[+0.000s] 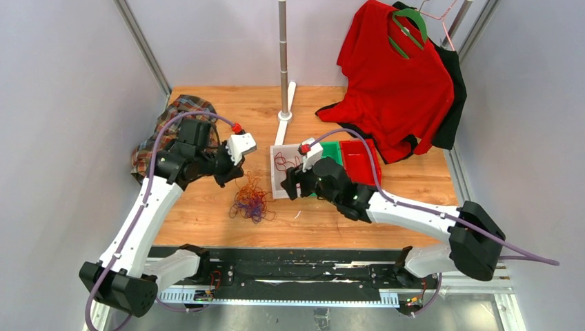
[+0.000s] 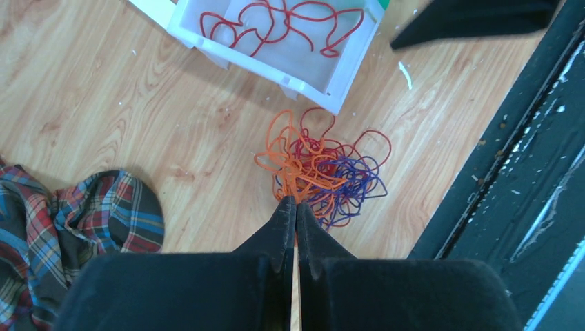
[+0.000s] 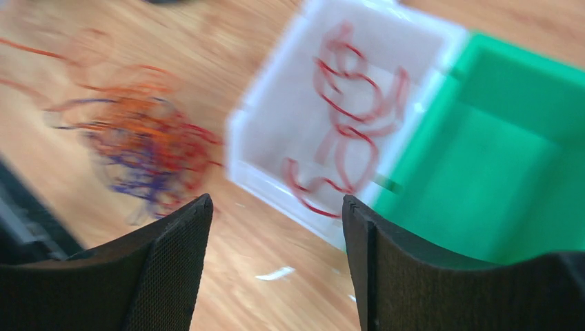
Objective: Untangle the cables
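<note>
The left gripper (image 2: 295, 207), shut at the edge of the cables (image 2: 324, 172) with no strand clearly held, may drag them all along while the right gripper (image 3: 277, 207) gapes empty.

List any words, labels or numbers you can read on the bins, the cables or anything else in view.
No readable text in any view.
white bin: plain plastic, no label showing.
green bin: no label showing; this view is motion-blurred.
tangled cables: no tags or markings visible.
red T-shirt: no print visible.
</note>
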`<state>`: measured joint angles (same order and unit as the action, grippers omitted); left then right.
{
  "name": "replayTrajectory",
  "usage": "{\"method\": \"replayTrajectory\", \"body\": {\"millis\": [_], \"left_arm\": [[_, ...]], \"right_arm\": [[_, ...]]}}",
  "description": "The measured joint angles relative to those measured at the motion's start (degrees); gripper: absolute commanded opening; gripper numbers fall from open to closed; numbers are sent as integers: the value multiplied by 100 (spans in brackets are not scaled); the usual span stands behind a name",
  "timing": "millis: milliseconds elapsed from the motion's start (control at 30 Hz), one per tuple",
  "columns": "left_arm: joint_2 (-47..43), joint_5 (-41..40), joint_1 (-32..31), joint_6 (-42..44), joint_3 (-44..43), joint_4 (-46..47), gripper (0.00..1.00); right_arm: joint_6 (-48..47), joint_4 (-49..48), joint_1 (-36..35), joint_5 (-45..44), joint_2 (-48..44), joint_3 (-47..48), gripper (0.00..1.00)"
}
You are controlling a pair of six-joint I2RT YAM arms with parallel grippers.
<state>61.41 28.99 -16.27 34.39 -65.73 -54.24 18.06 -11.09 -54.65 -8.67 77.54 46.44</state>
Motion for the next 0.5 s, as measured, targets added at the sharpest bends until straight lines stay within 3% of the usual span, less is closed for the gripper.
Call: {"method": "replayTrajectory", "body": {"millis": [200, 500], "left_arm": [[-151, 131, 0, -317, -280, -243, 0], [-321, 439, 0, -684, -605, -461, 0]], "right_arm": [[-9, -1040, -673, 345, -79, 214, 70], [-7, -1952, -890, 573, 737, 455, 71]]}}
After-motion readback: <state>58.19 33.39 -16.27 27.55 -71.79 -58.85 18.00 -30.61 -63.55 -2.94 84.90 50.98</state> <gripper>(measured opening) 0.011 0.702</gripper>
